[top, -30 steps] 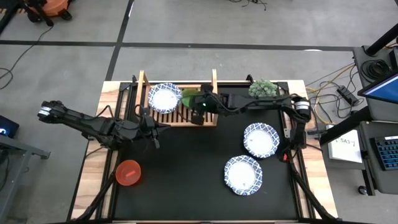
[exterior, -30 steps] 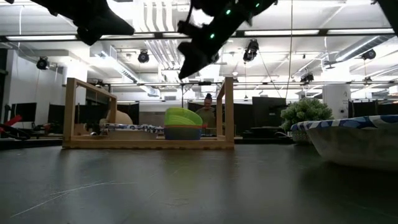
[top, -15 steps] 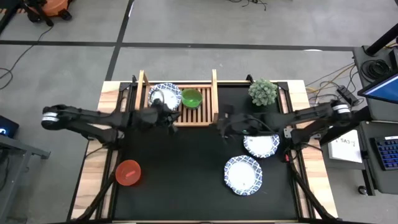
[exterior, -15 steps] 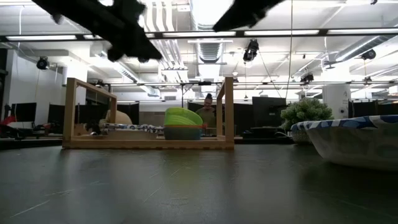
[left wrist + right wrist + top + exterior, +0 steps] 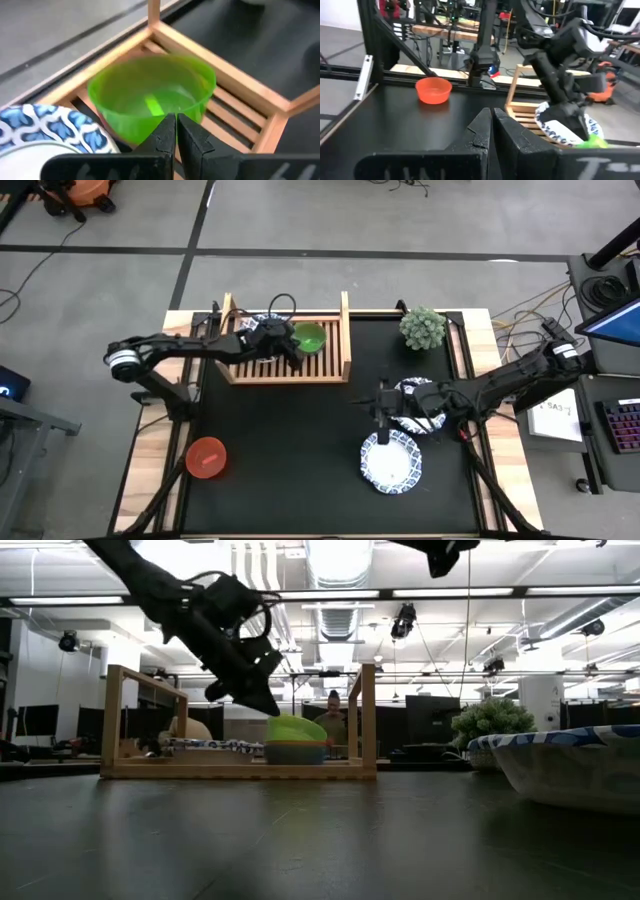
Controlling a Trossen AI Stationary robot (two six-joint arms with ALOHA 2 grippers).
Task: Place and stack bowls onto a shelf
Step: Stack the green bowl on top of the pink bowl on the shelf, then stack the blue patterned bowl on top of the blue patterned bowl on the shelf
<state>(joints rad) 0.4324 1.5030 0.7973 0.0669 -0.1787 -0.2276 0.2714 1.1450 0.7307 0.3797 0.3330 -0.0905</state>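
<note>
Wooden slats of the shelf (image 5: 318, 364) run front to back, its long side lying across the table's far edge; on it sit one patterned bowl (image 5: 262, 325) and one green bowl (image 5: 308, 337), mouths up, the green resting in a blue bowl (image 5: 294, 753); the left gripper (image 5: 292, 352), jaws together, hovers just beside the green bowl; two more patterned bowls (image 5: 392, 462) and a red bowl (image 5: 206, 457) lie on the table; the right gripper (image 5: 381, 400), jaws together, hangs by them.

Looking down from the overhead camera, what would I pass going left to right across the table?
Red bowl → left gripper over the wooden shelf → right gripper → plant.
</note>
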